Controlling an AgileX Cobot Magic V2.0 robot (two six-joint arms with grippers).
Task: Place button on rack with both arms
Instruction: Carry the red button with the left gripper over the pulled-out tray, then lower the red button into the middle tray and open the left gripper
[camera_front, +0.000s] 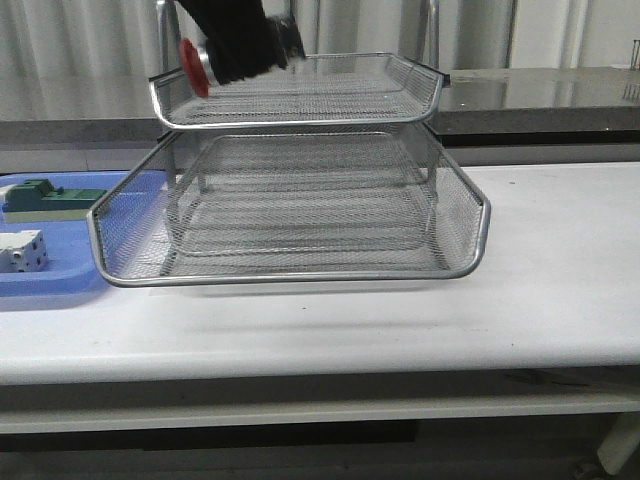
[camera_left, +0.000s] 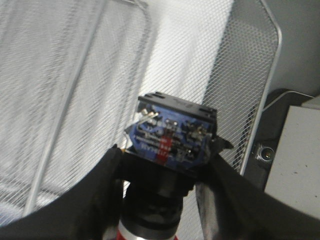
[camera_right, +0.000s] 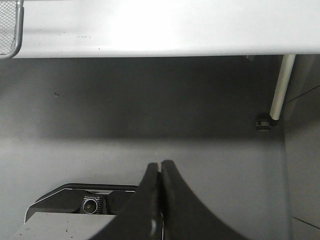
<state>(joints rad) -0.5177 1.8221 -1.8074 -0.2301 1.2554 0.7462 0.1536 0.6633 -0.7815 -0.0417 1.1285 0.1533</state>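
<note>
Left gripper: motion-blurred in front view, arm cut off by the top edge. Button: only the red cap and the silver collar behind it show there; rest of body hidden by gripper. Blue tray: cut by left edge, right part behind rack. Rack's rear posts cropped at the top.

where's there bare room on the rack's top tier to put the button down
Nearly the whole top tier of the rack is bare mesh, from the middle across to its right rim. The only crowded spot is its left end, where the left gripper holds the button over the mesh.
</note>
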